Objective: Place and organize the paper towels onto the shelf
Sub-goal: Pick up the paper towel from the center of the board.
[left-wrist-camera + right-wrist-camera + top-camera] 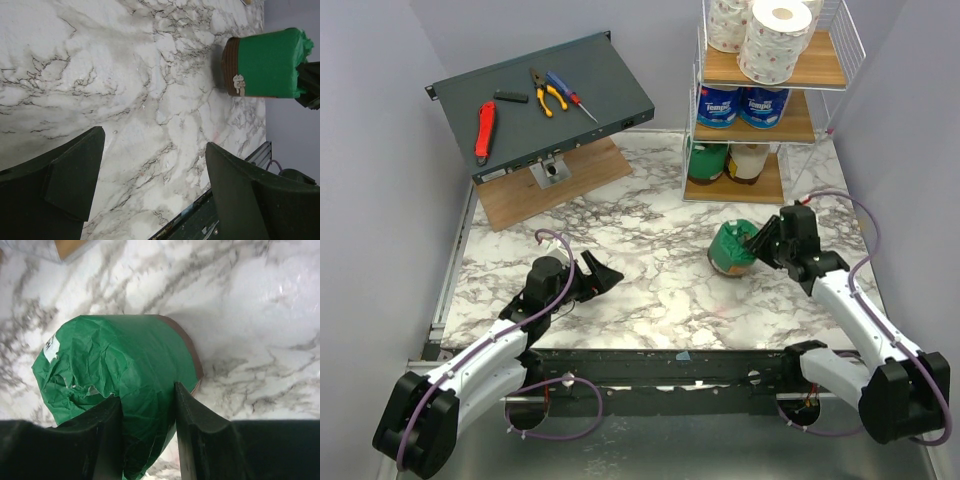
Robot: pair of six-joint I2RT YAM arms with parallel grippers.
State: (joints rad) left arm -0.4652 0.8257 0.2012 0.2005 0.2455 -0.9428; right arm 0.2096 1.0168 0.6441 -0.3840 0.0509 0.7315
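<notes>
The top view looks down from above and behind the arm bases over the whole white marble-patterned table (650, 250). The left wrist view looks low across that table, from some way off, towards a green-wrapped paper towel roll with brown ends (265, 62). The right wrist view sits close against the same roll, which all three views share.

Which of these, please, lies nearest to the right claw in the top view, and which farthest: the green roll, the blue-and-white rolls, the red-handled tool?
1. Green roll, gripped by the right claw.
2. Blue-and-white rolls, behind, on the middle tier of the shelf.
3. Red-handled tool, far left on the grey panel.
</notes>
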